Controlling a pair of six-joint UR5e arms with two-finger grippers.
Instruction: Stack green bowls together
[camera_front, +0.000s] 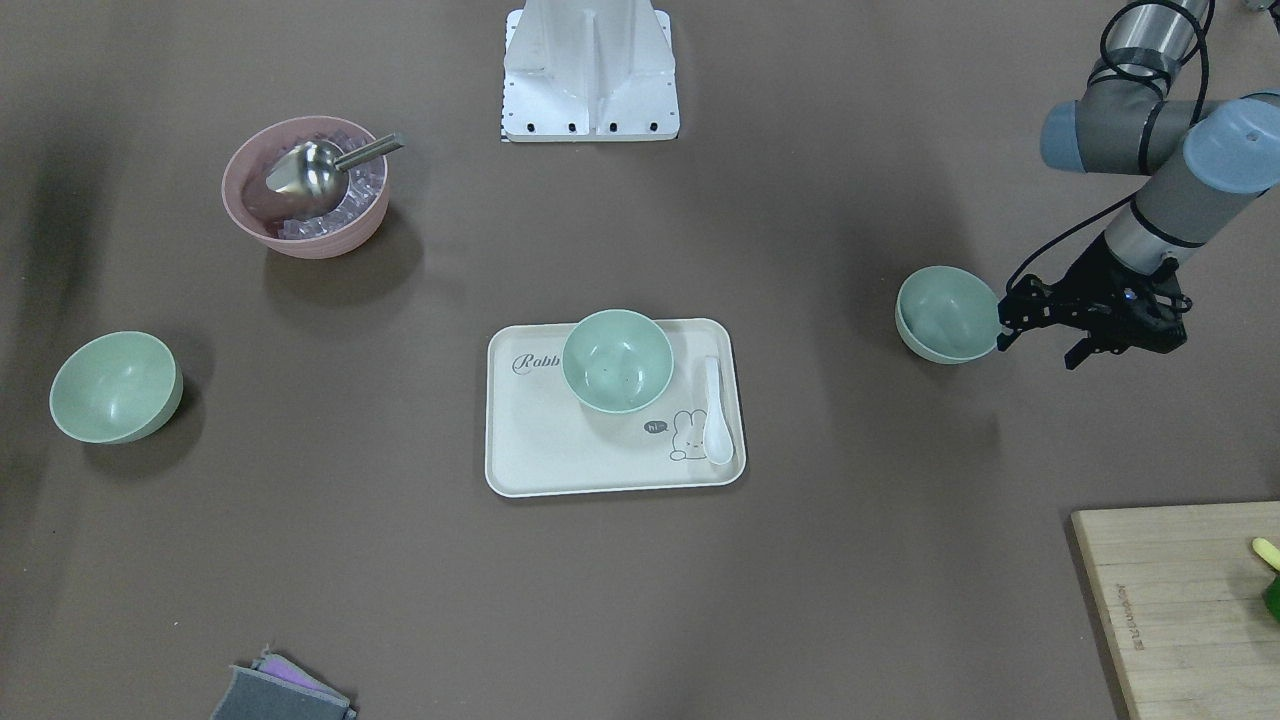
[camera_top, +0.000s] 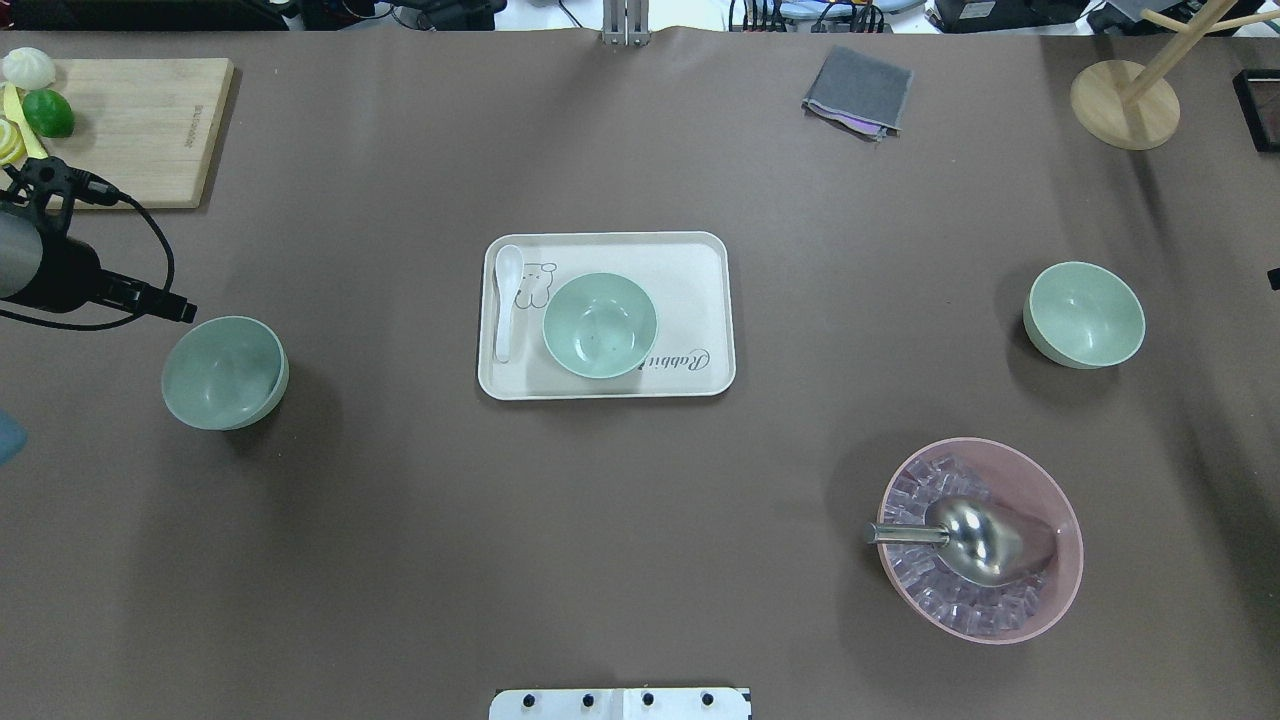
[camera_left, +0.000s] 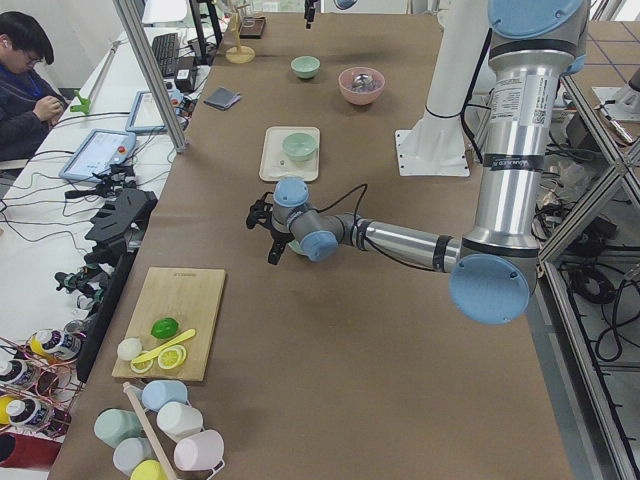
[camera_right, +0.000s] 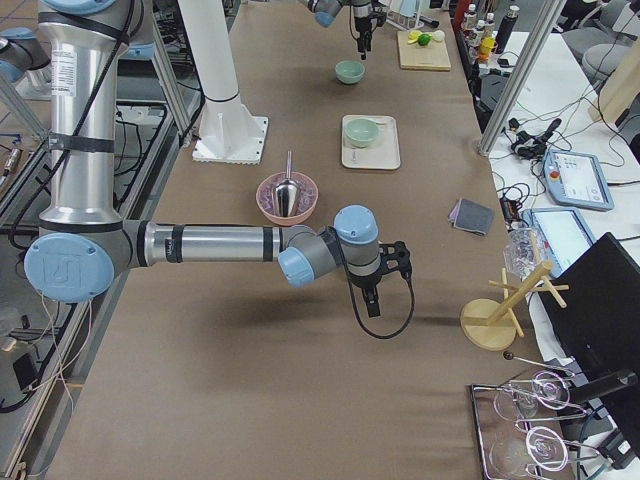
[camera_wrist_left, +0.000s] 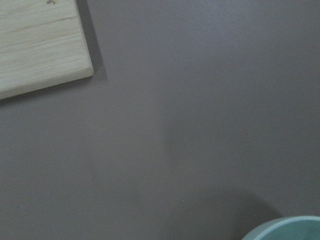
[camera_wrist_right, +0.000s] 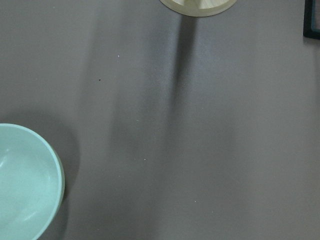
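On the surface (camera_front: 860, 560), from the front, the first green bowl (camera_front: 617, 360) sits on a cream tray (camera_front: 600, 460). The second green bowl (camera_front: 948, 313) lies just beside the left pincer (camera_front: 1038, 345), whose fingers (camera_front: 1020, 312) stand apart. The third green bowl (camera_front: 115, 386) sits well apart, on the robot's right. Overhead, a pink bowl (camera_top: 1062, 560) holds a scoop (camera_top: 985, 540). From the right side, the right pincer (camera_right: 372, 305) hangs above the surface, its fingers apart.
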